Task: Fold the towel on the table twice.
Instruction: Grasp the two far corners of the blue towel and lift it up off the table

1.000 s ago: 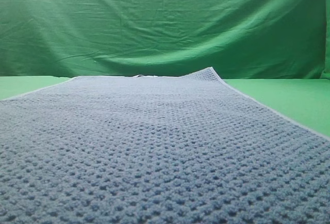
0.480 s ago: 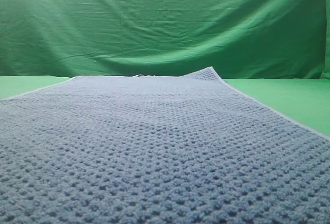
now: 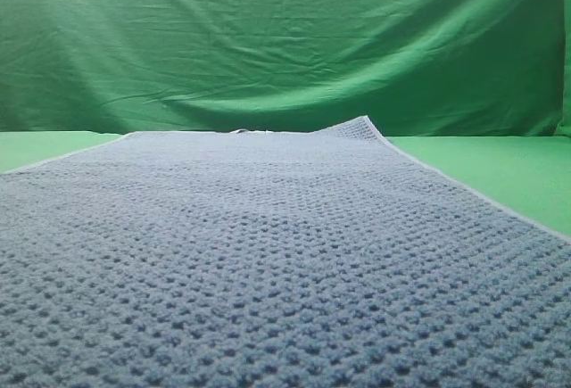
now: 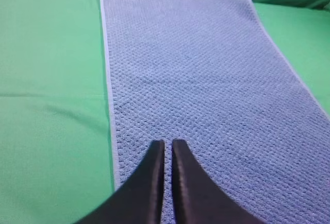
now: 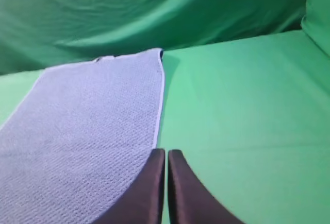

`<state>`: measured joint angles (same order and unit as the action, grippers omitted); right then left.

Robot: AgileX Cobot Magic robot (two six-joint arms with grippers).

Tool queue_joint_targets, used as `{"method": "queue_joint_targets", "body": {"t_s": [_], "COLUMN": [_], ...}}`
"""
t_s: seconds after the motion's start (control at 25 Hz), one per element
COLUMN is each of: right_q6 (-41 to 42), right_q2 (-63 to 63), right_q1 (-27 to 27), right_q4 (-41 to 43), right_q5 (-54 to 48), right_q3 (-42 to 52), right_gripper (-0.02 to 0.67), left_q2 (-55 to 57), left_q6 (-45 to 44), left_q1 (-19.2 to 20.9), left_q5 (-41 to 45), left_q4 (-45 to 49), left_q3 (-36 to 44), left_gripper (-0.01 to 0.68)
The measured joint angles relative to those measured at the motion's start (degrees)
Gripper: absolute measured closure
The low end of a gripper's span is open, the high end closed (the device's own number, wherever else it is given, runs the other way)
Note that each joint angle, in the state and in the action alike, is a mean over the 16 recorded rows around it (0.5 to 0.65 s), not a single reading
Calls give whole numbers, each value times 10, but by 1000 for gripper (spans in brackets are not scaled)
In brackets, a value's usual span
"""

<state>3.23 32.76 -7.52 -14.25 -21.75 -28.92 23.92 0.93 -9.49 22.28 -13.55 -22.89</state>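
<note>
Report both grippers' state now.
Left gripper: shut, holding nothing, above the towel.
Right gripper: shut, holding nothing.

Green table (image 3: 517,169) w/ towel (image 3: 268,263) flat, unfolded

Bumpy waffle-weave cloth towel (image 3: 268,263) on smooth matt green table (image 3: 508,169) cover.

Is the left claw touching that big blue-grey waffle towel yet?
No. In the left wrist view the shut left claw overlaps the blue-grey waffle-weave towel, but the exterior view shows no claw down on it.
</note>
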Motion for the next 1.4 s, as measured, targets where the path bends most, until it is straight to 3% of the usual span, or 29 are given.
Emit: {"method": "queue_joint_targets", "body": {"t_s": [0.44, 0.96, 1.4], "right_q6": [33, 71, 52], "right_q2": [179, 385, 631], "right_q1": [0, -42, -85], "right_q4": [1, 19, 30], "right_q5": [-13, -159, -249], "right_q3": [-103, -276, -451], "right_gripper": [649, 649, 649], "left_q2": [184, 453, 651], "left_q6": [0, -2, -8], "left_q1": [0, 0, 0], "left_q5": [-28, 122, 152], "left_q4": [13, 48, 98], "left_q3": [-89, -302, -408], "left_gripper": [624, 624, 624]}}
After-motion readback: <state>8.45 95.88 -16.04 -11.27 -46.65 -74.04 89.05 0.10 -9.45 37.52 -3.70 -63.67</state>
